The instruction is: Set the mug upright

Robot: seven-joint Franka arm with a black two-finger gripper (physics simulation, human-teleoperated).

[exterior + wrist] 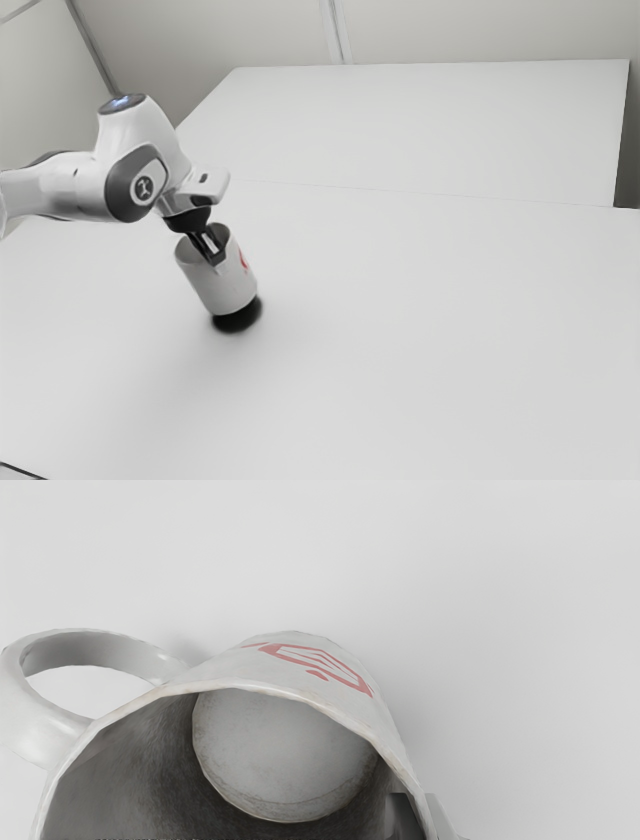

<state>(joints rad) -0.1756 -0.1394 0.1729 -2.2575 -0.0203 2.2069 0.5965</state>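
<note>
Mug [222, 288], white, tilted over the pale counter [410, 340] toward the exterior view's left, its mouth raised and leaning to that side. Nearest, a dark patch [236, 320] lies under its base; whether the base touches the counter is unclear. Farther up, the black hand [213, 254] pinches the mug's wall at the rim, one finger inside, one outside. The white arm [70, 186] comes in from the exterior view's left. Beyond, a thin seam [400, 191] crosses the counter, with a pale wall [450, 30] at the far side. The wrist view adds the looped handle [20, 720], standing out across the mouth from the fingers, the mug's round inner bottom [280, 750], and more of the red mark [320, 665] outside.
</note>
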